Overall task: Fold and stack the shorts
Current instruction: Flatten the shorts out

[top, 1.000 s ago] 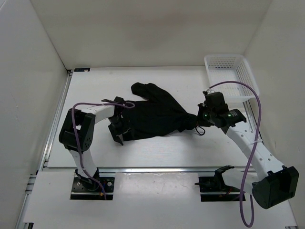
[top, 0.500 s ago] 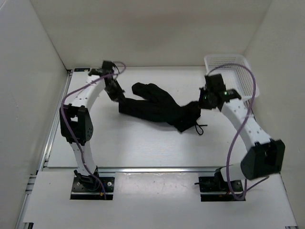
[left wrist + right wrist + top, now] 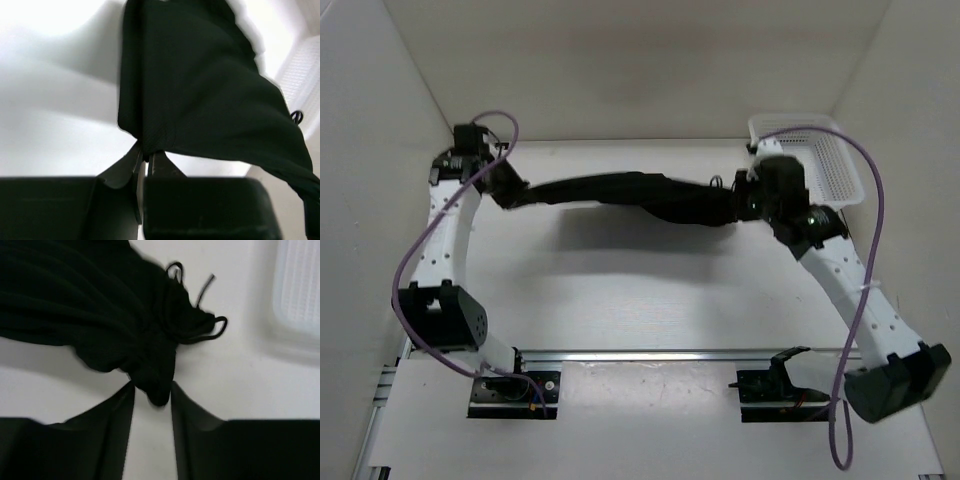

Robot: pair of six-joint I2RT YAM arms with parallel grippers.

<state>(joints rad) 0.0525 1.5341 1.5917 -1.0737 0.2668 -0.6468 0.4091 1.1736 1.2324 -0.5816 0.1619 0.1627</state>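
Observation:
The black shorts [image 3: 620,190] hang stretched in a long band above the table between both arms. My left gripper [image 3: 508,195] at the far left is shut on one end. In the left wrist view its fingertips [image 3: 146,157] pinch a fold of the cloth [image 3: 200,90]. My right gripper [image 3: 738,200] is at the other end. In the right wrist view its jaws [image 3: 152,387] stand apart, with the bunched waist end [image 3: 150,365] lying loosely between the tips. The thin drawstring [image 3: 200,332] loops out to the right.
A white mesh basket [image 3: 820,150] stands at the back right corner, just beyond the right gripper, and shows in both wrist views [image 3: 297,290] [image 3: 305,65]. White walls close in the table [image 3: 620,300] on three sides. A metal rail runs along its near edge.
Both arms swung up and toward the back, and the left one shut on the cloth. The shorts went from a heap on the table to a taut raised band. The right jaws have just parted.

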